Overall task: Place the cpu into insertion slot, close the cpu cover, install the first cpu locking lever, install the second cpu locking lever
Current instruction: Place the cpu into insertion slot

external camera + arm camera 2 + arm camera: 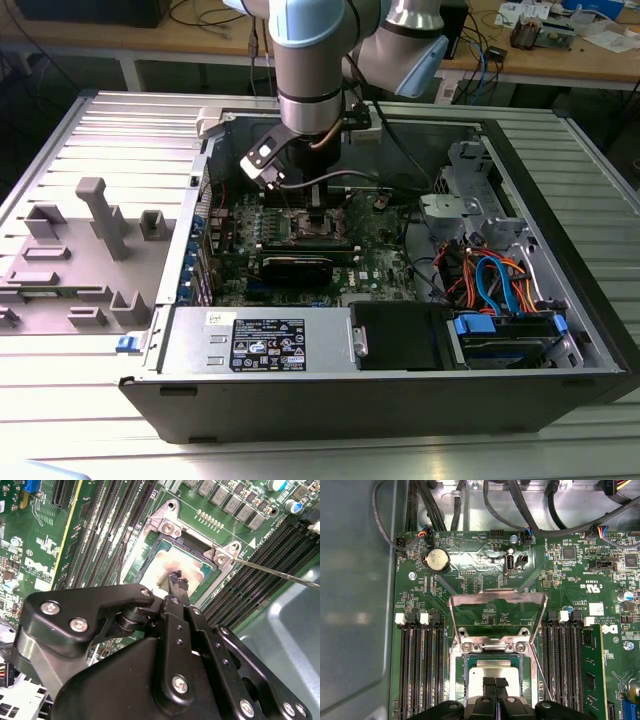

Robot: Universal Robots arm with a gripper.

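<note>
Above cpu (479,674), gripper (495,683) pointing down (fingers (489,685) together)

This looks like a robotics lab or workshop. An open computer case (300,400) lies on a table of ribbed aluminium profiles (590,200), beside a grey fixture block (100,215). Behind it, wooden workbenches (90,45) carry cables and small electronic parts. An industrial robot arm (310,60) hangs over the case.

One cpu (485,670), one insertion slot (456,675), one cpu cover (497,599), two locking levers (280,573) (122,555)
</note>
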